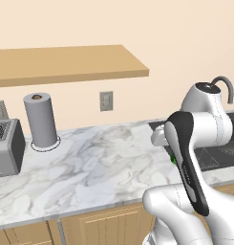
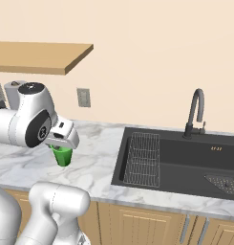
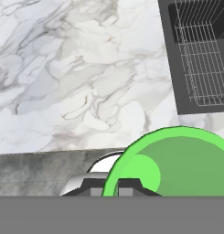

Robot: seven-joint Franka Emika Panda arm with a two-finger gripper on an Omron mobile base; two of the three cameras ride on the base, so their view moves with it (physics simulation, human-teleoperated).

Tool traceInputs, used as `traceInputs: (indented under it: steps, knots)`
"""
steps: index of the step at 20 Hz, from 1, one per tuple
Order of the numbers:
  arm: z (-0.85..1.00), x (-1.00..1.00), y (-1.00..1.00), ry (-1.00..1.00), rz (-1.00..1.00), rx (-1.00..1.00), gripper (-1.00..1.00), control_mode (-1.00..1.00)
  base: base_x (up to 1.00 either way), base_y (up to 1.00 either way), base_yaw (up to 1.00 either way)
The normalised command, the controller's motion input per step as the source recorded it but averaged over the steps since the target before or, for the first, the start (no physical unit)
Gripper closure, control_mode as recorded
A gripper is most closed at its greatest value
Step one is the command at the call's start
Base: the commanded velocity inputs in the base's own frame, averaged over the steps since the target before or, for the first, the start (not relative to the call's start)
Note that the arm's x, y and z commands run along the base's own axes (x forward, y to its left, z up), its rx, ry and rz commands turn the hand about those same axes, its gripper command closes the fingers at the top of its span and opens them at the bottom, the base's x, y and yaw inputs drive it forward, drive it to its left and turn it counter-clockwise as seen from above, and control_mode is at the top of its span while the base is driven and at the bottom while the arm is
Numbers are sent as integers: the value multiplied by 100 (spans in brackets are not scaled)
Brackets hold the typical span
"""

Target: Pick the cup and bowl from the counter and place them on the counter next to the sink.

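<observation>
The gripper (image 3: 117,186) clenched the rim of the empty green cup (image 2: 62,155) (upright) above the marble counter (image 2: 97,165).

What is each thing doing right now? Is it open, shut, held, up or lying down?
Small bright green cup: upright, held by its rim, over the marble.
Two-finger gripper: shut on the cup's rim.
Black rectangular sink: dry, a wire rack lying inside.
Dark curved faucet: off, no water running.
Grey paper towel roll: standing upright.
White marble counter: bare beside the sink.
</observation>
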Motion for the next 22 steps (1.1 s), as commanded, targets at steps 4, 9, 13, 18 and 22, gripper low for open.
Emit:
traceInputs:
  steps: [4,9,13,18,22]
  knots:
    - [0,0,0,0,0,0,100,100,0,0,0]
    - [0,0,0,0,0,0,100,100,0,0,0]
    - [0,0,0,0,0,0,100,100,0,0,0]
    - [0,0,0,0,0,0,100,100,0,0,0]
    - [0,0,0,0,0,0,100,-100,0,0,0]
